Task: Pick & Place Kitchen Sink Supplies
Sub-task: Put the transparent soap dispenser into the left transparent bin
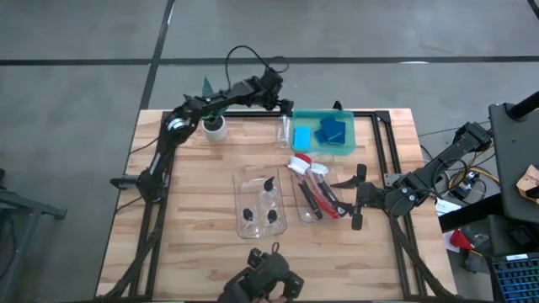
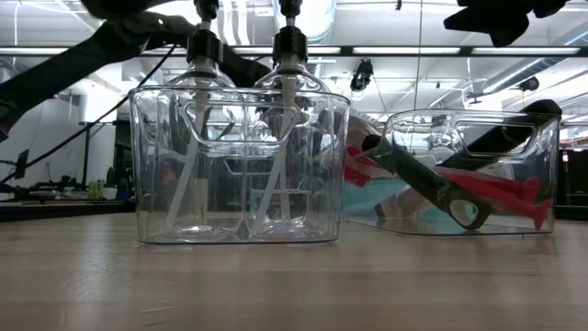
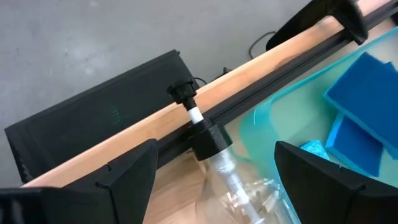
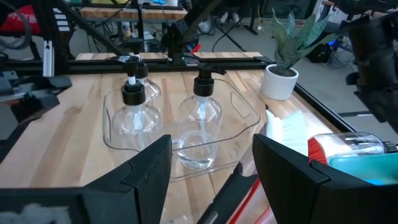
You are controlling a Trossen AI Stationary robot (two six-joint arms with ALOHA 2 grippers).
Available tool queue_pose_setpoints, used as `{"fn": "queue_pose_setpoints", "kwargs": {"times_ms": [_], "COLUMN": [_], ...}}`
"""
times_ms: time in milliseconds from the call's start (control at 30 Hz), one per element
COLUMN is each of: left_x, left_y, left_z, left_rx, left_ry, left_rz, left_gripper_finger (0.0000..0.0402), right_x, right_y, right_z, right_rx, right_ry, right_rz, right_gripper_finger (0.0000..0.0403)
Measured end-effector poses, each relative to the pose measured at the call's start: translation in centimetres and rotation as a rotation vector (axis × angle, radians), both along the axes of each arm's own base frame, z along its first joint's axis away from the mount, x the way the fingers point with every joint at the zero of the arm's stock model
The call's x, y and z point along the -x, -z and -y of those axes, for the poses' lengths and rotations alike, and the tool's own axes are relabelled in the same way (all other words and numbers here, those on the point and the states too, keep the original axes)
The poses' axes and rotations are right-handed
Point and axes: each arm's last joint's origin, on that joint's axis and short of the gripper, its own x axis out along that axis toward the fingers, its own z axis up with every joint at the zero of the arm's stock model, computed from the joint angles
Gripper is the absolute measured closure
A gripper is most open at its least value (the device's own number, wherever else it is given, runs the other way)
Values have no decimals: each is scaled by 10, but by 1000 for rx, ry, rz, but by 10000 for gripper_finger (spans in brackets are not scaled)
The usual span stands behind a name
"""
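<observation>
A small clear bottle with a black pump top lies on its side on the table beside the green tray. My left gripper hangs open above it, a finger on either side of the bottle's neck, apart from it. Blue sponges lie in the tray. Three more bottles stand in a clear bin. Red and black-handled brushes lie in a second clear bin. My right gripper is open beside the brush bin, toward the table's right.
A small green plant in a white pot stands near the far left corner, under the left arm. A black frame rail runs along the far edge behind the bottle. A dark device sits at the near edge. Bare wood lies left of the bins.
</observation>
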Motion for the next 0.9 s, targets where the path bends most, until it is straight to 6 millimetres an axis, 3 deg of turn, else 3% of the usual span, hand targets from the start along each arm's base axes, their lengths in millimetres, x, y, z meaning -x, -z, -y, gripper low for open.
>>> {"fn": "queue_pose_setpoints", "kwargs": {"times_ms": [533,900], "left_x": [-10,-11], "left_y": [30,34], "left_z": [-4,-6], "left_rx": [13,-5], "left_ry": [-28,-48], "left_rz": [-30,-42], "left_gripper_finger": [87,90], "right_x": [1,1], "right_y": [2,2], "right_z": [0,0], "right_rx": [10,10], "right_ry": [1,1], "right_rz": [-16,-17], "right_gripper_finger": [181,181]}}
